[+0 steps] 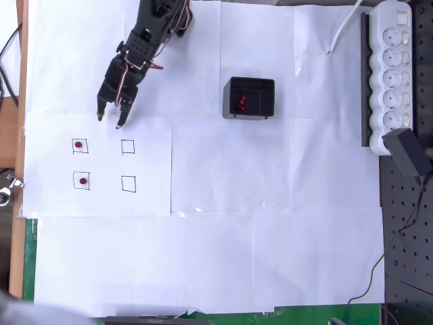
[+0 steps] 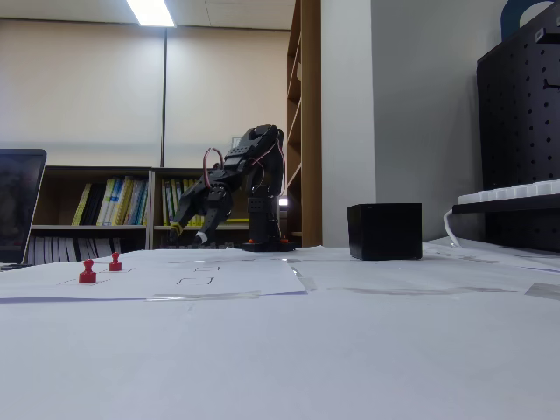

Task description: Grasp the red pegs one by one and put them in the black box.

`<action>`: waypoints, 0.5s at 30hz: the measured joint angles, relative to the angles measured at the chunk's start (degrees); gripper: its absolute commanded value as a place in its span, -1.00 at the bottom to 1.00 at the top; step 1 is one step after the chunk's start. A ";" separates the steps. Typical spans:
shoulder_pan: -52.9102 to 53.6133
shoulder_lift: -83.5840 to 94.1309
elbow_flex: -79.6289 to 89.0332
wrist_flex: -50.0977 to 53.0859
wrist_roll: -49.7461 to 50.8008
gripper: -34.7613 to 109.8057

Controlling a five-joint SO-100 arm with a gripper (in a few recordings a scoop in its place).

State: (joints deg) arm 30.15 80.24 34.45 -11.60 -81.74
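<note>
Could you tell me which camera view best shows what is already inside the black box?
The overhead view: it looks straight into the black box, showing red pegs on its floor. The fixed view shows only its outer wall, hiding the contents.

Overhead looks straight down; fixed sits low at table level; both share black box (image 1: 248, 98).
</note>
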 measured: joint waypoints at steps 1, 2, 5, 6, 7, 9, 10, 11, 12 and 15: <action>0.35 1.93 0.00 -2.20 -0.88 -0.27; 0.62 3.69 0.00 -4.22 -1.49 -0.27; 0.88 10.28 1.58 -8.79 -4.04 -0.27; 1.14 12.04 2.64 -10.11 -4.83 -0.27; 1.32 14.06 3.69 -11.34 -5.45 -0.27; 1.49 17.67 5.27 -14.24 -6.59 -0.27; 1.49 19.16 6.15 -15.56 -7.29 -0.26; 1.49 20.57 6.77 -17.05 -8.26 -0.26; 1.49 22.32 7.56 -18.72 -9.58 -0.26; 1.49 25.22 8.44 -23.47 -11.60 -0.26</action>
State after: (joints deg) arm 31.64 105.47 42.89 -35.07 -93.34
